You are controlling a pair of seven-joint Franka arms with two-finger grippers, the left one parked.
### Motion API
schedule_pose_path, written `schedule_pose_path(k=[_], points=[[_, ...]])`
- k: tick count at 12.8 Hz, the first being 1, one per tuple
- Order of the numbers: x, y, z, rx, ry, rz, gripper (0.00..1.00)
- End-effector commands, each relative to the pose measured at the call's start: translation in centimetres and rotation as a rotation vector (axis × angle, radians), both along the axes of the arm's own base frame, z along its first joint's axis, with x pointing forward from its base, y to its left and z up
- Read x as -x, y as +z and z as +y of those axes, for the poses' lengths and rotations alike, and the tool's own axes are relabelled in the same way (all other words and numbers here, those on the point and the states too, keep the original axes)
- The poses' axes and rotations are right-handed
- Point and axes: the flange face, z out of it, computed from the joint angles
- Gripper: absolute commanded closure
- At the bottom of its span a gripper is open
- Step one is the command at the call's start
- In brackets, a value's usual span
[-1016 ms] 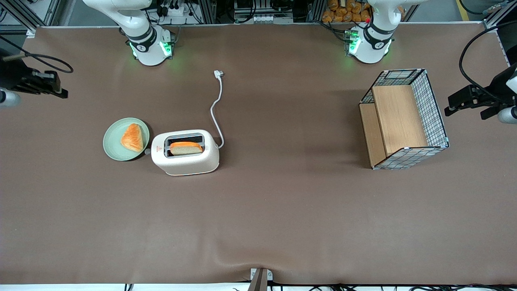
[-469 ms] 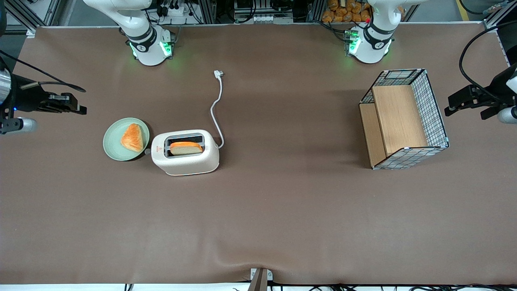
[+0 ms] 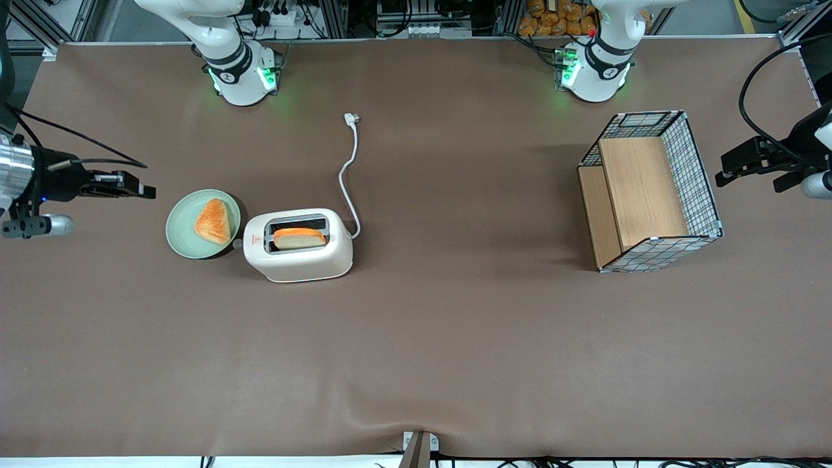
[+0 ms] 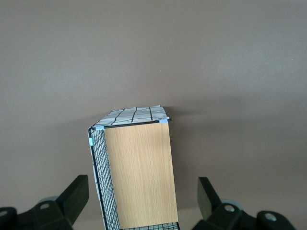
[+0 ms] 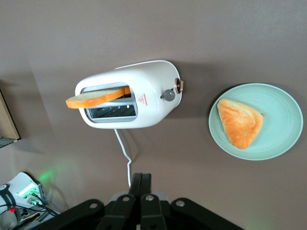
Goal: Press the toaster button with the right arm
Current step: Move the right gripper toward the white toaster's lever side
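Brown matting covers the table (image 3: pixel 455 338). At its working arm's end the toaster (image 3: pixel 299 253) stands, its button (image 5: pixel 168 95) at nine o'clock facing the green plate (image 3: pixel 182 237). Gripper (image 3: pixel 140 191), fingers pressed together, hovers apart; right arm (image 3: pixel 26 182) cut off.

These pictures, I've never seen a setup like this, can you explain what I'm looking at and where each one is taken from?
Two white robot arms are bolted to a brown table. One picture looks at them from the front; the other two come from cameras on the arms' wrists.

Only the right arm works. Its tool, two slim black fingers pressed together, holds nothing and hangs over the table beside a green plate with a pastry.

Next to the plate stands a cream toaster with a bread slice in one slot. Its button, a small grey knob on the narrow end, is what the arm should press; nothing touches it yet. A wire basket lined with wood lies toward the parked arm's end.
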Motion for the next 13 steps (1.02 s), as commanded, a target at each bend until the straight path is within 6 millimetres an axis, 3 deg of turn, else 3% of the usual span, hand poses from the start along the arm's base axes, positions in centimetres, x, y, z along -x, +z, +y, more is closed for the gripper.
schedule_pose_path(k=[1, 13], points=[[-0.7, -1.1, 0.1, -0.03, 0.0, -0.009, 1.0], [-3.3, -7.1, 1.4, -0.105, 0.039, 0.004, 1.0]])
